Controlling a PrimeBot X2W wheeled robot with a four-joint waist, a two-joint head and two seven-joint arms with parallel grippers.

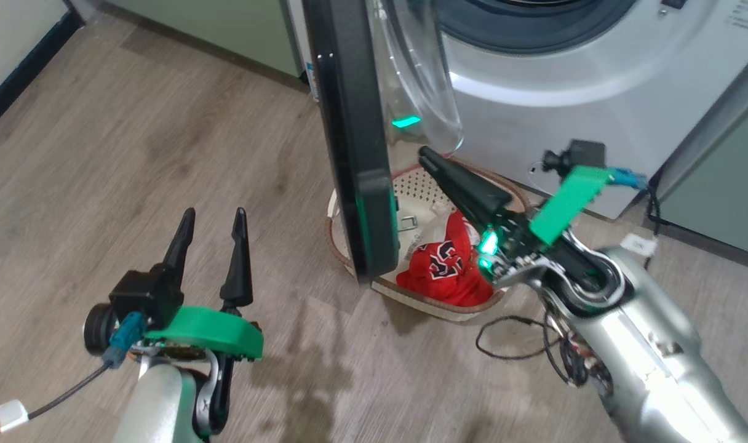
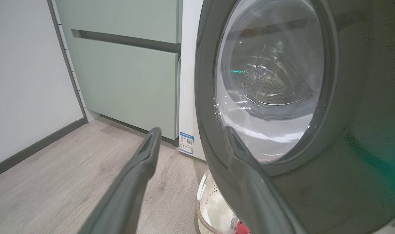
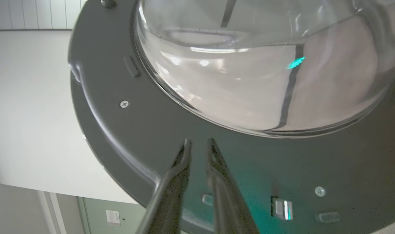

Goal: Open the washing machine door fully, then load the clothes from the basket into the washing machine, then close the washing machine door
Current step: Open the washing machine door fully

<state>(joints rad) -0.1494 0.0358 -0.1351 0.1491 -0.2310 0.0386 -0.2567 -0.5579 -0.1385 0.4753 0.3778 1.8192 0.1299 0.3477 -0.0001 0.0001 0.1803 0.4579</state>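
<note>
Open washing machine door (image 1: 349, 123) edge-on at upper centre, left gripper (image 1: 214, 215) lower left, fingers spread wide, empty, right gripper (image 1: 425, 154) at centre beside the door's glass bowl, fingers a narrow gap apart, red clothes (image 1: 448, 267) in basket (image 1: 517, 192) below.

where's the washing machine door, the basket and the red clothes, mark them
washing machine door (image 1: 349, 123): head view, on its black rim, seen edge-on.
basket (image 1: 417, 184): head view, on its perforated far wall.
clothes (image 1: 441, 271): head view, on the red fabric inside the basket.
</note>
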